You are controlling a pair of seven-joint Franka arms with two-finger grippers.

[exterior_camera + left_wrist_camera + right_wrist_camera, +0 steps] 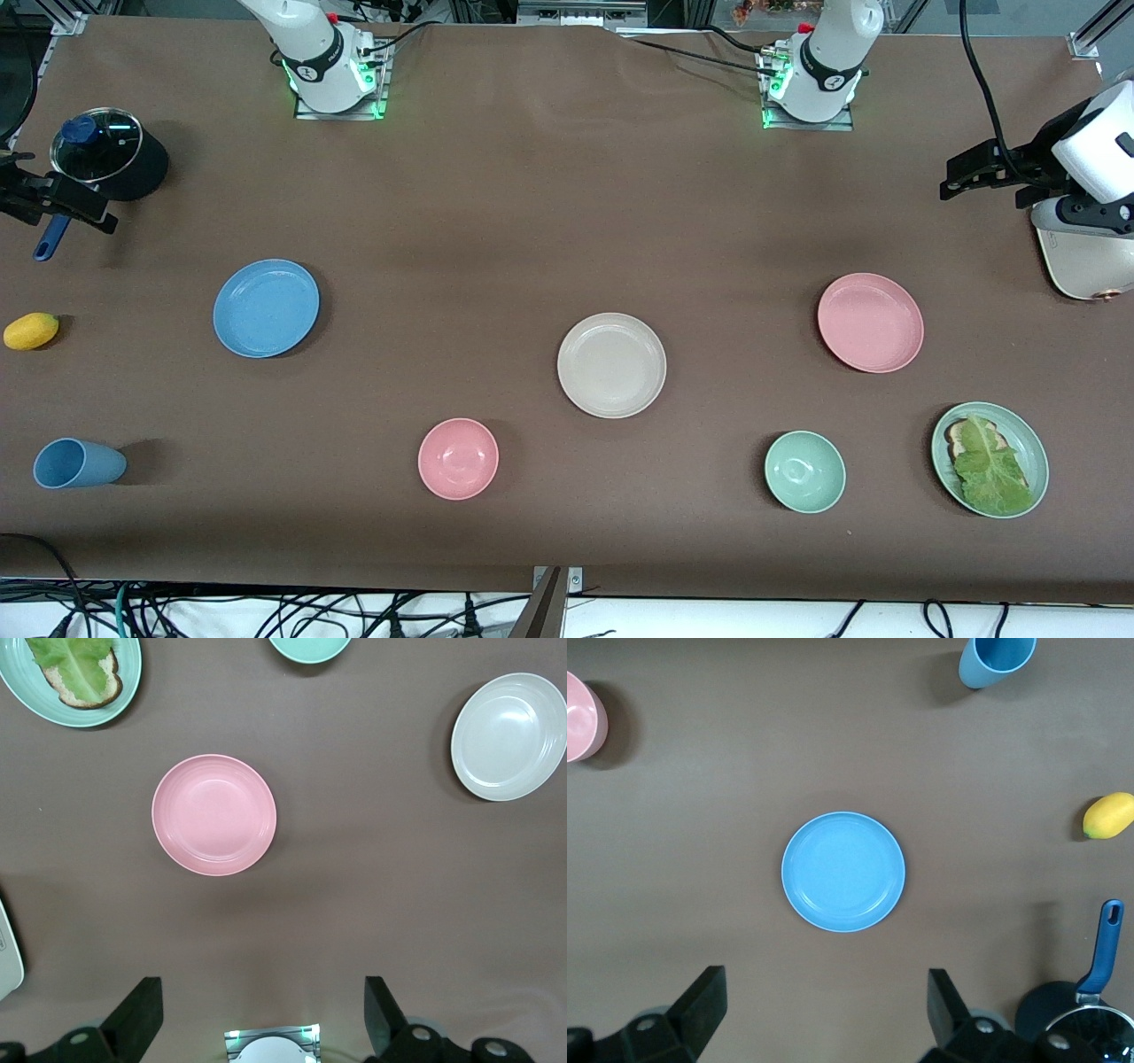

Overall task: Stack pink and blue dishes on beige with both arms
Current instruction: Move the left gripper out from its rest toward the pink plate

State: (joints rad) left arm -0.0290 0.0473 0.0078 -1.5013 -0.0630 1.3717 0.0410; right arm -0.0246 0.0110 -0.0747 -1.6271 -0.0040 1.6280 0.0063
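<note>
The beige plate (611, 364) (509, 735) lies in the middle of the table. The pink plate (870, 322) (213, 814) lies toward the left arm's end, and the blue plate (266, 307) (843, 871) toward the right arm's end. All three lie flat, apart and bare. My left gripper (957, 173) (261, 988) hangs high in the air beside a white appliance, open and holding nothing. Over the pot's handle my right gripper (93, 213) (826, 979) also hangs high, open and holding nothing.
A pink bowl (458, 458), a green bowl (804, 471) and a green plate (1028, 443) with bread and lettuce stand nearer the front camera. A blue cup (78, 462), a yellow fruit (31, 330) and a lidded pot (106, 151) are at the right arm's end, the white appliance (1085, 261) at the left arm's.
</note>
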